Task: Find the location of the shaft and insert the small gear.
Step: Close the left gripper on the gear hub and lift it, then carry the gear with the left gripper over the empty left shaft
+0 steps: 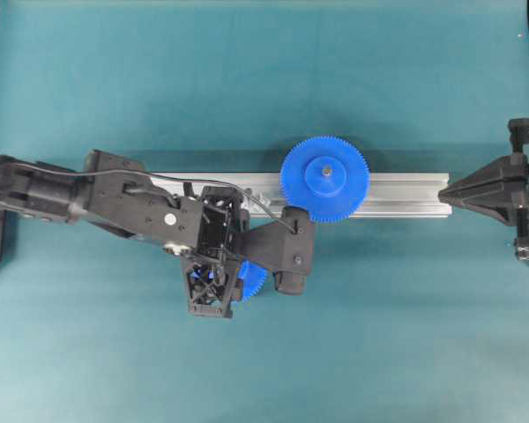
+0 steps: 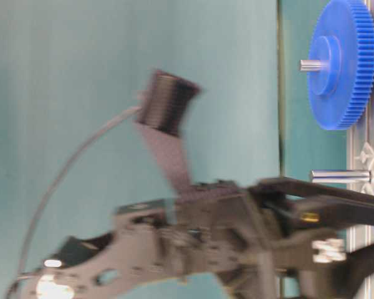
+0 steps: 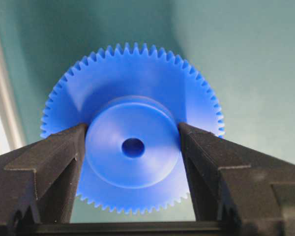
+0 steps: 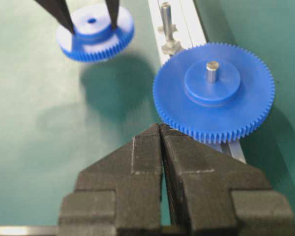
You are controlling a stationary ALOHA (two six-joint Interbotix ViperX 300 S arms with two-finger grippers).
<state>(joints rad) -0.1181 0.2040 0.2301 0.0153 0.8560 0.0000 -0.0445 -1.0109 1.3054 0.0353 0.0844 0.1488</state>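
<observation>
- Pickup looks done: the left gripper [image 3: 132, 147] is clamped on the raised hub of the small gear [image 4: 94, 33], which hangs above the counter [image 1: 406, 335], its shadow below it.
- Shaft [image 4: 166, 20] stands bare on the aluminium rail [image 1: 406, 194], just beside the large gear [image 4: 214, 91] already seated on its own pin.
- Right gripper [image 4: 161, 129] has its jaws together, holding nothing.
- Left to do, as I judge it: carry the gear over the shaft, line up its hole, lower it.
</observation>
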